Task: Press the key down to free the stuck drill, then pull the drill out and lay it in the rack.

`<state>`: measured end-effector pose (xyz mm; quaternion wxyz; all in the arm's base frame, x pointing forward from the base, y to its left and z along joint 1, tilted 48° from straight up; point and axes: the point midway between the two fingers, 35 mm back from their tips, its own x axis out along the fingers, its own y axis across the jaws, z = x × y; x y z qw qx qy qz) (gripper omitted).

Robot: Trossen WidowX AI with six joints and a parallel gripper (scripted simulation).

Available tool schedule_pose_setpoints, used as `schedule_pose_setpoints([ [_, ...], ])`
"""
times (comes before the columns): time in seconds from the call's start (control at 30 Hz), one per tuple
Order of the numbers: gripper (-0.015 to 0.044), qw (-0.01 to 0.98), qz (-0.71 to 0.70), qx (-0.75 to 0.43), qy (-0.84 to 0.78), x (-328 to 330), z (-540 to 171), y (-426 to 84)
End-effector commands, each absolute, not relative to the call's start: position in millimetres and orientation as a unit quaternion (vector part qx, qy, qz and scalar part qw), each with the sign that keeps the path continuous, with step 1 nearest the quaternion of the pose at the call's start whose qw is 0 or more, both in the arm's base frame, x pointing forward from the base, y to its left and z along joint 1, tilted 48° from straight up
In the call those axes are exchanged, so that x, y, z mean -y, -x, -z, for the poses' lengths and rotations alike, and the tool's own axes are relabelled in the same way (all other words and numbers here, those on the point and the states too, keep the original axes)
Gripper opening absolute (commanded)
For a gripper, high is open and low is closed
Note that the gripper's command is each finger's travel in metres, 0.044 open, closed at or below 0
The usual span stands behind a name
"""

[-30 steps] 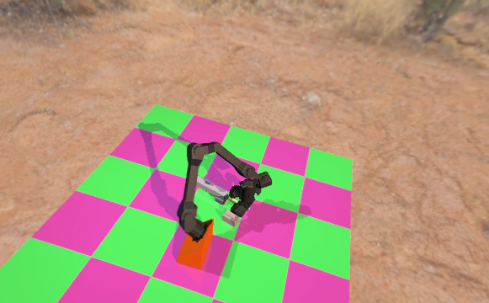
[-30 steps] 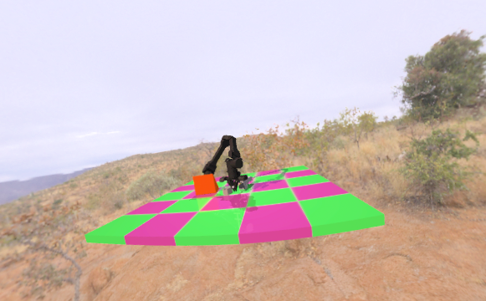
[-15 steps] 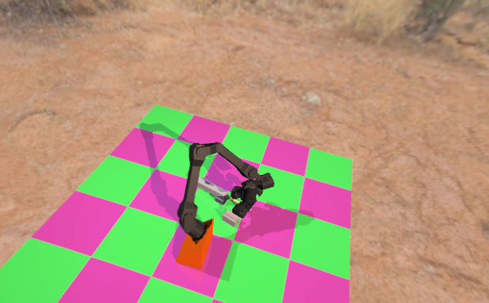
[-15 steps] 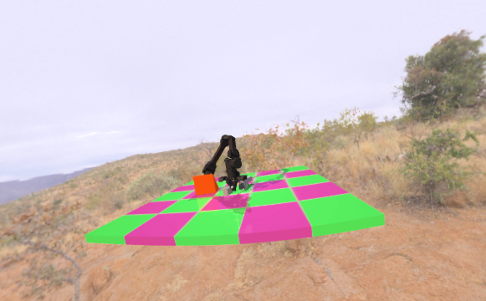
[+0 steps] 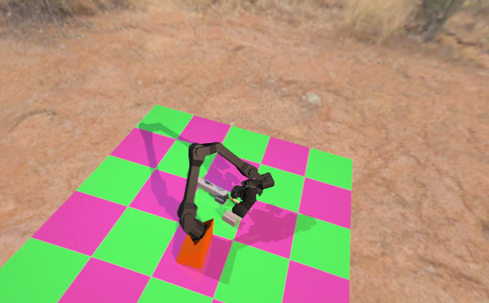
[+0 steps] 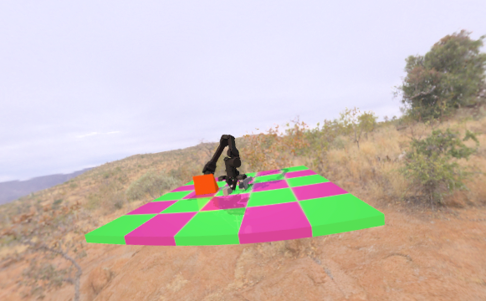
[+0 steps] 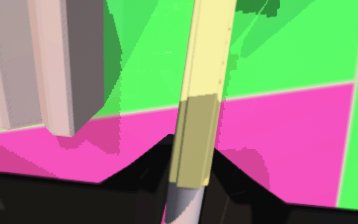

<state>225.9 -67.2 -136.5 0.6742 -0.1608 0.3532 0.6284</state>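
My gripper [image 5: 240, 202] [image 6: 232, 187] [image 7: 184, 143] points down and is shut on the drill [image 5: 234, 199] [image 7: 207, 55]. The drill has a long pale yellow part and a grey part below, seen between the dark fingers in the wrist view. The rack [image 5: 230, 218] [image 6: 227, 191] [image 7: 85, 70], a small pinkish-grey grooved block, stands beside the gripper, at upper left in the wrist view. The long grey fixture [image 5: 211, 187] [image 6: 246, 182] lies past the drill's yellow end; touching or apart is too small to tell. I cannot make out the key.
An orange wedge-shaped block [image 5: 194, 252] [image 6: 205, 185] stands at the arm's base. The arm [image 5: 190, 181] [image 6: 217, 156] arches over from there, above the fixture's side. The green and pink checkered table top [image 5: 324, 240] [image 6: 276, 219] has open edges around it.
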Motion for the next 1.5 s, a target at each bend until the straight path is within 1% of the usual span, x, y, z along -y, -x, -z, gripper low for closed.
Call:
schedule_pose_setpoints([
  [0.0, 0.0, 0.673, -0.629, -0.353, 0.165, 69.7, 134.2, -226.4],
  [1.47, 0.0, 0.673, -0.629, -0.353, 0.165, 80.0, 122.4, -224.5],
])
